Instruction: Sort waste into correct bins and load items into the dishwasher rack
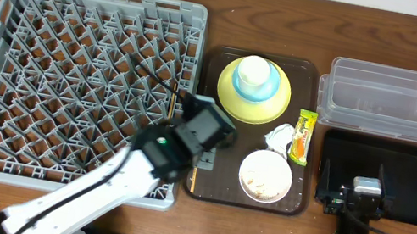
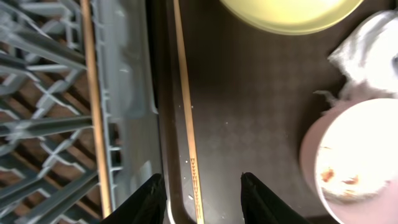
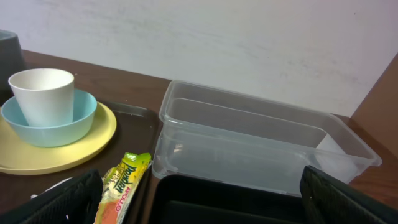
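Observation:
My left gripper (image 2: 205, 199) hangs open over the left edge of the brown serving tray (image 2: 249, 124), its jaws on either side of one wooden chopstick (image 2: 185, 112) without touching it. A second chopstick (image 2: 93, 106) lies on the right rim of the grey dishwasher rack (image 1: 78, 77). The white cup (image 1: 253, 71) sits in the light blue bowl (image 3: 50, 121) on the yellow plate (image 1: 252, 99). A white bowl (image 1: 265, 176) holds crumbs. Beside it lie the crumpled napkin (image 1: 281, 135) and the snack wrapper (image 1: 302, 136). My right gripper (image 3: 202, 199) is open over the black tray (image 1: 378, 177).
The clear tub (image 1: 392, 102) stands behind the black tray at the right. The brown serving tray (image 1: 227, 60) sits between the rack and the bins. My left arm reaches in from the front across the rack's near right corner.

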